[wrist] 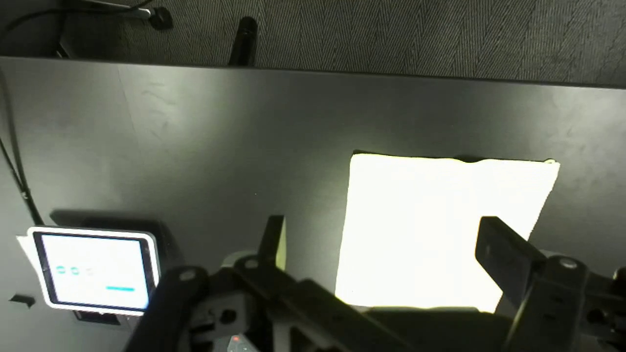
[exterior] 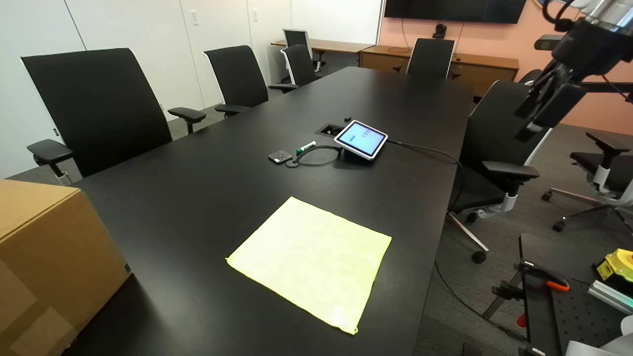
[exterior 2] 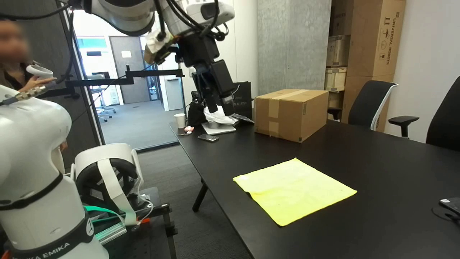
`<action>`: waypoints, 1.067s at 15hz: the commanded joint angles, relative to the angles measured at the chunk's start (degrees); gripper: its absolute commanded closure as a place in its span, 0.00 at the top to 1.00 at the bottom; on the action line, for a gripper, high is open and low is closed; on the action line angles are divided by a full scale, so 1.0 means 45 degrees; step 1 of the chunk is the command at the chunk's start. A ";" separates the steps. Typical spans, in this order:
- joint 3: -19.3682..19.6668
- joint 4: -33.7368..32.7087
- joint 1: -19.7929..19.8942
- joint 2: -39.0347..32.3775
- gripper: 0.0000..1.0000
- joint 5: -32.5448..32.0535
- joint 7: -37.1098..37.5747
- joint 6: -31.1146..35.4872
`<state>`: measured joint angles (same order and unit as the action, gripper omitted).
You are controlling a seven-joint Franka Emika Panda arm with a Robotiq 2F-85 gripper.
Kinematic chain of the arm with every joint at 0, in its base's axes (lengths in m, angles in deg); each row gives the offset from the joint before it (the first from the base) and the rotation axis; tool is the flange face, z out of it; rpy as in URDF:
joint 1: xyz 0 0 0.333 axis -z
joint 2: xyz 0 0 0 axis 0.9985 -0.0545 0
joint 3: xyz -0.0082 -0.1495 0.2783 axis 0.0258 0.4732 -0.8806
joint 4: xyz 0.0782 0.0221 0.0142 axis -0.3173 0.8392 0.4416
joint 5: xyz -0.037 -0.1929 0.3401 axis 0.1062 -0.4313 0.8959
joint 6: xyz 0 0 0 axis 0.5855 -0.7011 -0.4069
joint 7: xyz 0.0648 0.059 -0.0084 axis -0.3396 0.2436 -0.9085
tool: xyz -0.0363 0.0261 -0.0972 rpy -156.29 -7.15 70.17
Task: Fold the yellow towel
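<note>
The yellow towel point(exterior: 311, 262) lies flat and spread out on the dark table, as a single square with slightly wavy edges. It also shows in an exterior view point(exterior 2: 296, 190). In the wrist view the towel point(wrist: 420, 205) looks washed-out white, and the gripper's body hides part of its near edge. My gripper point(wrist: 381, 227) is open, with its fingers wide apart and nothing between them. In both exterior views the gripper point(exterior: 528, 121) point(exterior 2: 220, 107) hangs high above the table, well clear of the towel.
A tablet point(exterior: 362, 139) on a stand, with a cable, a marker point(exterior: 306, 147) and a small black box point(exterior: 280, 157) are farther along the table. A cardboard box point(exterior 2: 291, 113) stands on the table. A phone point(exterior 2: 208, 137) and laptop point(exterior 2: 219, 128) lie near the end.
</note>
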<state>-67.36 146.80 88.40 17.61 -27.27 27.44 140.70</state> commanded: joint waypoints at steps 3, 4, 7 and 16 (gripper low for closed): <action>-0.0036 -0.1098 -0.0231 -0.3423 1.00 0.0433 0.0188 0.2153; -0.0050 -0.1288 -0.0220 -0.4008 1.00 0.0484 0.0224 0.2408; -0.0144 -0.2083 -0.0101 -0.5875 1.00 0.0482 0.0535 0.3199; -0.0010 -0.4386 -0.0111 -1.1183 1.00 0.0957 0.0601 0.5273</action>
<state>-67.40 131.88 87.69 -24.99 -24.20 29.63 161.54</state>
